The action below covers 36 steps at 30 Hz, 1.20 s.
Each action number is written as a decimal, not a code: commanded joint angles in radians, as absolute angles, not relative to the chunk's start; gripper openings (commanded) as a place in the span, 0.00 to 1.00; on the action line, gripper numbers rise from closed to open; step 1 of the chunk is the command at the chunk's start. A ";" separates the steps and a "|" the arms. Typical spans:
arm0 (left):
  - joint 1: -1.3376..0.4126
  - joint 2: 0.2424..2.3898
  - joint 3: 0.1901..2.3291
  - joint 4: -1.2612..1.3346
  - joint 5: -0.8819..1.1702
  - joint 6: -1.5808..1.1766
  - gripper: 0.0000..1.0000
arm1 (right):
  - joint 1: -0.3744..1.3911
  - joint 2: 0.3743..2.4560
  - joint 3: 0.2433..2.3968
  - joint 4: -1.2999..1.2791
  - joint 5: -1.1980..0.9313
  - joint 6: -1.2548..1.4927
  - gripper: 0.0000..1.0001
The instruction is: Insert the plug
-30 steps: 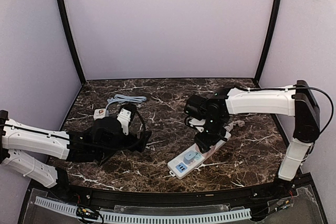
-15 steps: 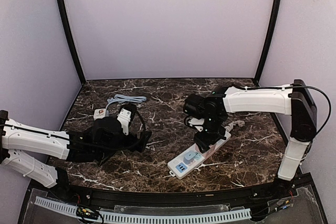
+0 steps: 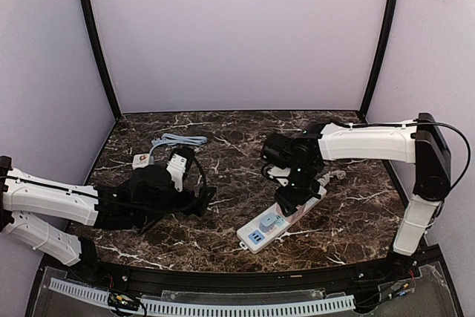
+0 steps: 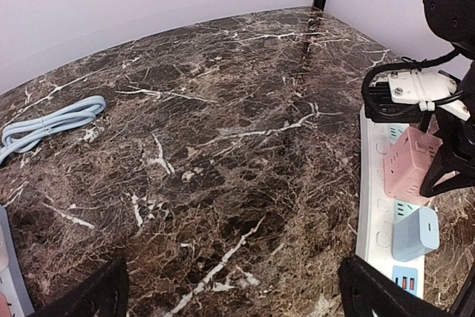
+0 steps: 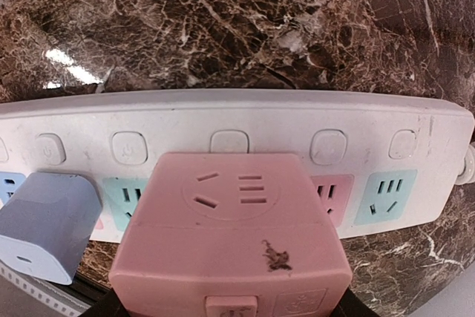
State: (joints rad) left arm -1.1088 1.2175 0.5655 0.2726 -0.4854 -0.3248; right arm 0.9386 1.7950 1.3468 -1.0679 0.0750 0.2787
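Observation:
A pink cube plug (image 5: pixel 230 235) is held in my right gripper (image 5: pixel 223 309), which is shut on its sides. The plug sits against the face of the white power strip (image 5: pixel 223 120), between a teal socket and a pink socket. I cannot tell if its pins are fully in. The left wrist view shows the plug (image 4: pixel 412 165) on the strip (image 4: pixel 375 213) too. In the top view my right gripper (image 3: pixel 295 192) hides the plug over the strip (image 3: pixel 297 214). My left gripper (image 3: pixel 200 200) is held open and empty above the table, left of the strip.
A blue charger (image 5: pixel 44 220) is plugged in beside the pink plug, near the strip's front end (image 3: pixel 269 222). A light blue coiled cable (image 3: pixel 178 141) and a small white adapter (image 3: pixel 141 159) lie at the back left. Purple walls enclose the marble table (image 3: pixel 237 139).
The right arm has shifted only very slightly over the strip. The left arm has not moved.

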 commanded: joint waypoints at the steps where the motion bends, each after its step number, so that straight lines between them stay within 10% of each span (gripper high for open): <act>1: -1.107 1.199 0.545 0.283 -0.462 -0.312 0.99 | 0.939 1.785 1.324 -1.007 0.105 0.316 0.17; 36: -1.107 1.221 0.542 0.323 -0.362 -0.275 0.99 | 0.940 1.549 1.317 -1.002 0.144 0.346 0.99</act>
State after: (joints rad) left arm -1.1088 1.2179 0.5655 0.3096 -0.3664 -0.2886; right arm 0.9386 1.5917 1.3323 -1.0161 0.1165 0.3378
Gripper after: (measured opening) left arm 0.987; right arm 0.983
